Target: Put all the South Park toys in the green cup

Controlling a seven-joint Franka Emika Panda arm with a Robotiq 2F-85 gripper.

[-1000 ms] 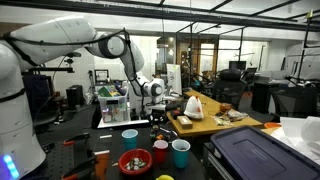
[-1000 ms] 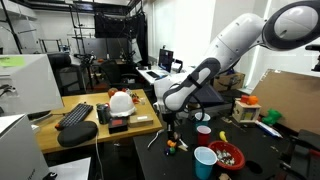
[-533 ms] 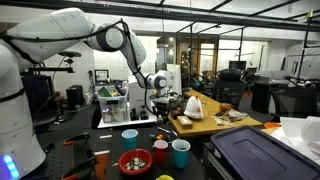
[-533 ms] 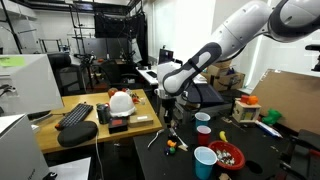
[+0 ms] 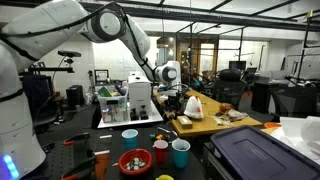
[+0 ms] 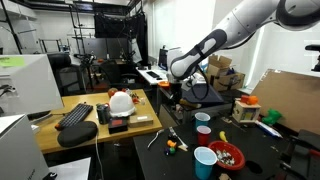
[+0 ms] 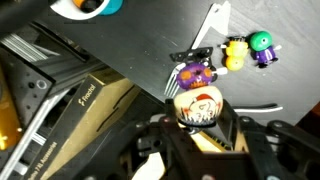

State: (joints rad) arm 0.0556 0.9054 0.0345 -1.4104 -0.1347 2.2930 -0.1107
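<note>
Gripper (image 7: pixel 198 122) up high, squeezing a little toy with a round pale head (image 7: pixel 197 103).
The tall blue-green plastic cup (image 5: pixel 181 152) stands down on the black table (image 7: pixel 130 40), just beside a red plastic cup (image 5: pixel 160 151).

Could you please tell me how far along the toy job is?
Done: nothing certain; the inside of the green cup is only partly visible. In hand: the gripper is shut on a round-headed toy, held above the table. Left: a yellow toy and a green-hatted toy lie on the table.
</note>
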